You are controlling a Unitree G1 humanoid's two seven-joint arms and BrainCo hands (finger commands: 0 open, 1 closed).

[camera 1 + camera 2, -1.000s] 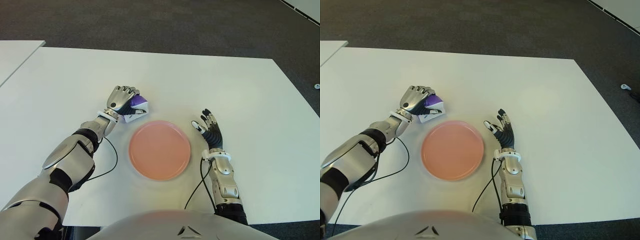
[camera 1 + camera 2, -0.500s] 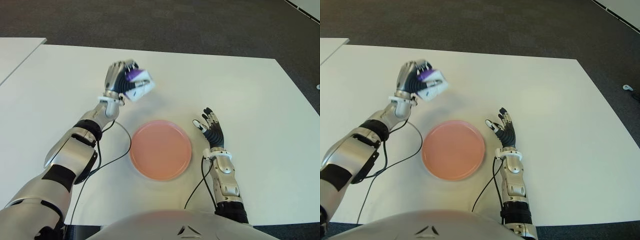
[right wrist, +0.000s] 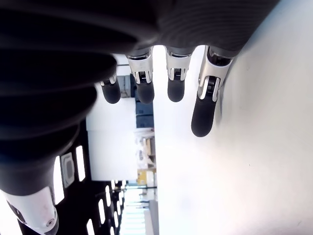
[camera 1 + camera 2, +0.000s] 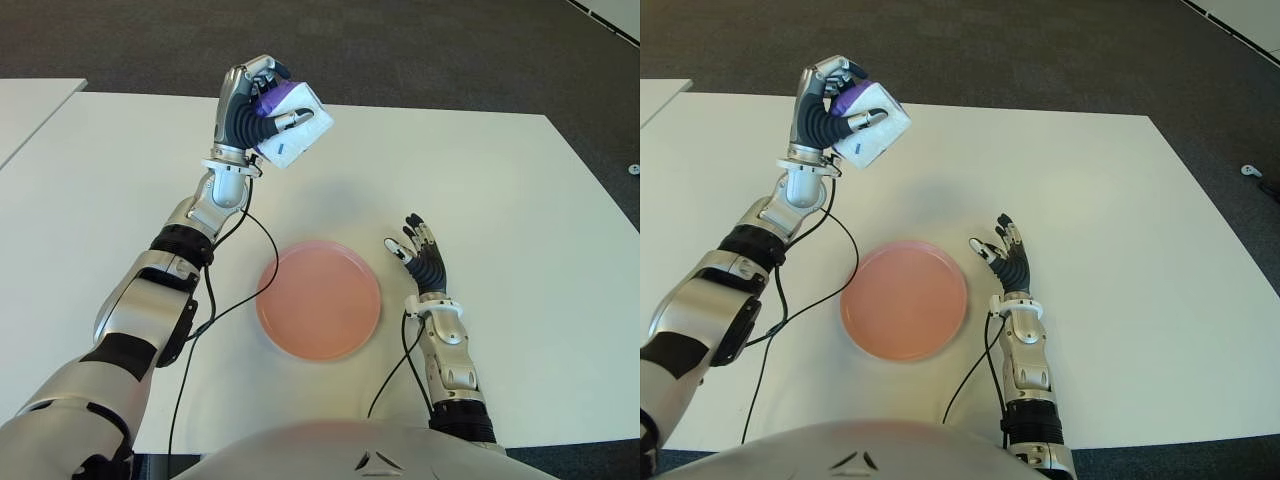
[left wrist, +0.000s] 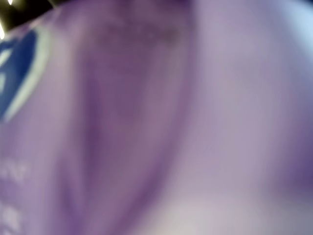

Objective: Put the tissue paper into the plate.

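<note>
Purple-and-white, the tissue pack is a soft, boxy packet with a glossy wrapper, and it is up in the air, clamped in the left hand. The fingers curl over its purple top and the thumb presses across its white face; the left wrist view is filled by the wrapper at close range. The pack shows over the table's far edge, left of centre, tilted with one corner lowest.

What the next move turns on, as I judge it: the plate lies nearer the robot and somewhat to the right of the raised hand, well apart from it and lower. So the pack must come back toward the near edge and down before the fingers let go. The plate is round, shallow, smooth salmon-pink, with nothing in it, and sits flat on the matte white table.

The right hand shows just right of the plate, fingers spread and holding nothing. The left is plainly the working hand.
</note>
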